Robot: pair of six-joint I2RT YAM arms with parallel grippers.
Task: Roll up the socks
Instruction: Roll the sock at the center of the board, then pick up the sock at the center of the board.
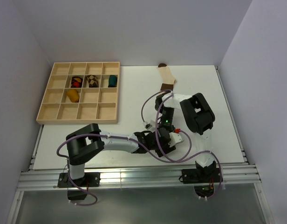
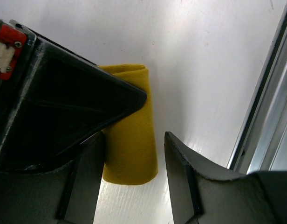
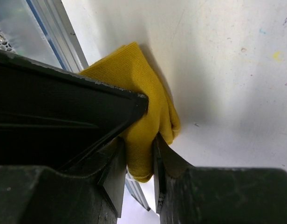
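Entry: yellow sock point(image 3: 129, 70), doubled over on itself, loosely part-rolled on the white table point(image 1: 208, 102). The right gripper point(image 3: 139, 149) was clamped on one end, a thick fold pinched between its fingertips. The left gripper point(image 2: 134, 144) was half open astride the sock's body, one finger touching the cloth and the other standing clear. Step judged: tightening the roll. Handling note: the right pinch probably served best as anchor while the left closed low across the full width, since the soft knit would likely spring loose. The cream sock point(image 1: 167, 78) lay flat, well beyond both grippers, unrolled.
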